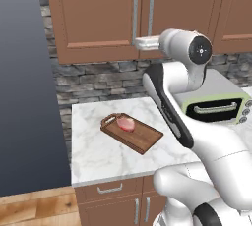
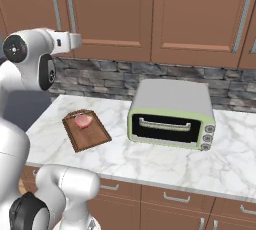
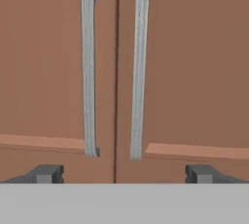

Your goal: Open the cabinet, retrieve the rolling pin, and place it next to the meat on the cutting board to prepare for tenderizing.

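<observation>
- The gripper (image 3: pixel 124 173) faces the cabinet (image 1: pixel 93 16) close up, jaws spread wide and holding nothing, level with the lower ends of its two silver handles (image 3: pixel 89 72).
- Both doors are closed.
- The meat (image 1: pixel 125 123) lies on the cutting board (image 1: pixel 140 136) on the counter (image 1: pixel 93 151), beside a toaster oven (image 2: pixel 172 114).

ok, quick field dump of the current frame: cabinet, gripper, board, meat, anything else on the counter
cabinet: both doors shut, two vertical silver bar handles side by side at the centre seam
gripper: open, raised in front of the lower ends of the handles, holding nothing
cutting board: flat on the marble counter, looped handle toward the wall
meat: on the board, near its handle end
rolling pin: hidden
toaster oven: on the counter, right of the board, door shut
</observation>
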Motion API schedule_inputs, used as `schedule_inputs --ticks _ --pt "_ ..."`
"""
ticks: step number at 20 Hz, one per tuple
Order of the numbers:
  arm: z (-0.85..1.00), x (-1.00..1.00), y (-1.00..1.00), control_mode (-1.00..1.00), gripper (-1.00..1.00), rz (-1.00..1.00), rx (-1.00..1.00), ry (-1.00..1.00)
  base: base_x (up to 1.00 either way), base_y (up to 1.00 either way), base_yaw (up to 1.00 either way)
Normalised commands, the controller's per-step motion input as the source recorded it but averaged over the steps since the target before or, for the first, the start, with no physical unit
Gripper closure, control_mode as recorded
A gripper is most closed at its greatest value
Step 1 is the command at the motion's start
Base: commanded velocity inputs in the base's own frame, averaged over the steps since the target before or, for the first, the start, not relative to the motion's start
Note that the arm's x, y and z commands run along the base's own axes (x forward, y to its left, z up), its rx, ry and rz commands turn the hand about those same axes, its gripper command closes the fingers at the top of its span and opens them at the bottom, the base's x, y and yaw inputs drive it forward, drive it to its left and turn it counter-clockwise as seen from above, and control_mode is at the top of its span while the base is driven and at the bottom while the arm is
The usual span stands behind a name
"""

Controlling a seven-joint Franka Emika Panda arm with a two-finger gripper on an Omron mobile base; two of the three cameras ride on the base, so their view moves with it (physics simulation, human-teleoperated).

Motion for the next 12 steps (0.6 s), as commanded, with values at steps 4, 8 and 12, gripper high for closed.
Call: schedule_inputs --ticks 4,8,12 --pt "0.23 0.24 0.0 -1.0 -1.0 0.0 0.0 -0.14 0.0 0.0 0.0" --pt "0.04 0.37 0.0 -1.0 -1.0 -0.01 0.0 -0.09 0.0 0.0 0.0" --pt "0.0 0.24 0.0 -1.0 -1.0 -0.01 0.0 -0.11 0.0 0.0 0.0"
